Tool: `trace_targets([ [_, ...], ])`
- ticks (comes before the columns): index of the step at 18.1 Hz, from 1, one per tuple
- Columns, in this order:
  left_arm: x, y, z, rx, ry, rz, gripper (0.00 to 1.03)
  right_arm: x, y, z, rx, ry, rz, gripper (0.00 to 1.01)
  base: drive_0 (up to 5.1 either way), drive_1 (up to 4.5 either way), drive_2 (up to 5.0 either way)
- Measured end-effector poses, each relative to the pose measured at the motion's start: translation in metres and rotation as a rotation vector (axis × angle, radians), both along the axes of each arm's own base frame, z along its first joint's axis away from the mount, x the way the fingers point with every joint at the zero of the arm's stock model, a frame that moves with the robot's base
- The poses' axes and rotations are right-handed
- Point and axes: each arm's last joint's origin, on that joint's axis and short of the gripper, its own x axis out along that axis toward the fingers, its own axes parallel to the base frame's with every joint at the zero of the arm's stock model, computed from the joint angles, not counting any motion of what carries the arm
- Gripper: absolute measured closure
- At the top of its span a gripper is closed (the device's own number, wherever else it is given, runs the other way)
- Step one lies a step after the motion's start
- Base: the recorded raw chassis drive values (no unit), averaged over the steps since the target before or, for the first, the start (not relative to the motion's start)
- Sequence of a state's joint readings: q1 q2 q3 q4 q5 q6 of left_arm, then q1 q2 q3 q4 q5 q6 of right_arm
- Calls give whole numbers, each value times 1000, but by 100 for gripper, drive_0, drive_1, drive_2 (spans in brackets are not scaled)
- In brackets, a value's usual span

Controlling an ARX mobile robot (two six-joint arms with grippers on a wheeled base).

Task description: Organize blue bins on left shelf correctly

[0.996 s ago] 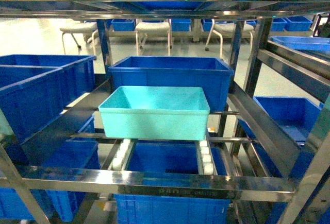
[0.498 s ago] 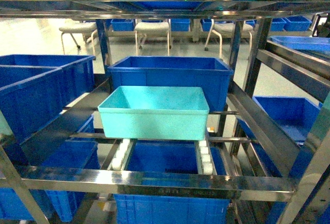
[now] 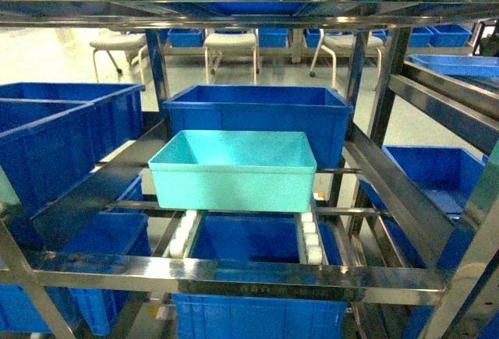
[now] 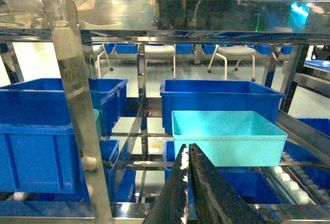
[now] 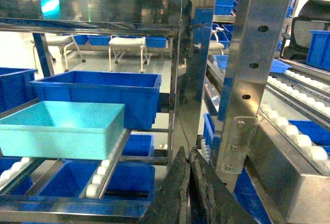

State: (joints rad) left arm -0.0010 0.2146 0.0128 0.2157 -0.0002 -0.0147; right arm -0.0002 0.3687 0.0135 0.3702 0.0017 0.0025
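Note:
The light turquoise blue bin (image 3: 232, 169) sits on the roller rails of the left shelf (image 3: 234, 275), in the middle bay, just in front of a darker royal-blue bin (image 3: 257, 113). It is empty. The left wrist view shows the turquoise bin (image 4: 227, 136) beyond my left gripper (image 4: 187, 149), which is shut with nothing in it, short of the front bar. In the right wrist view the same bin (image 5: 62, 128) lies off to the left, and my right gripper (image 5: 188, 153) is shut and empty beside a steel upright (image 5: 247, 74). Neither gripper shows in the head view.
Dark blue bins (image 3: 54, 140) fill the left bay and the level below (image 3: 257, 316). More blue bins (image 3: 437, 171) stand in the right bay. Strips of white rollers (image 3: 310, 238) run under the turquoise bin. White stools (image 3: 231, 43) stand on the floor behind.
The head view is almost unchanged. The turquoise bin stays where it was on the rollers.

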Motion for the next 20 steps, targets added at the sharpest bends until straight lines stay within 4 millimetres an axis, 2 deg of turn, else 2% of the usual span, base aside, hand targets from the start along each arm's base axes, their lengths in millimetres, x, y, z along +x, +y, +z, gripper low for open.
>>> trace_targets([
  [4,-12,0,-5,0,35,0,101,-8,0,0,0,0,0,99,0,0,0],
  [8,-13,0,-3,0,14,0,101,-13,0,-1,0,2,2,99,0,0,0],
  [9,-13,0,-3,0,14,0,101,-18,0,-5,0,37,2,99,0,0,0],
  [10,-13,0,-4,0,15,0,101,-24,0,-3,0,1,2,99,0,0,0],
  [18,-13,0,-4,0,14,0,100,-24,0,-4,-1,9,2,99,0,0,0],
  [19,-13,0,-4,0,14,0,86,-24,0,-4,-1,9,2,85,0,0,0],
  [20,-13,0,-4,0,14,0,83,-24,0,-4,-1,9,2,81,0,0,0],
])
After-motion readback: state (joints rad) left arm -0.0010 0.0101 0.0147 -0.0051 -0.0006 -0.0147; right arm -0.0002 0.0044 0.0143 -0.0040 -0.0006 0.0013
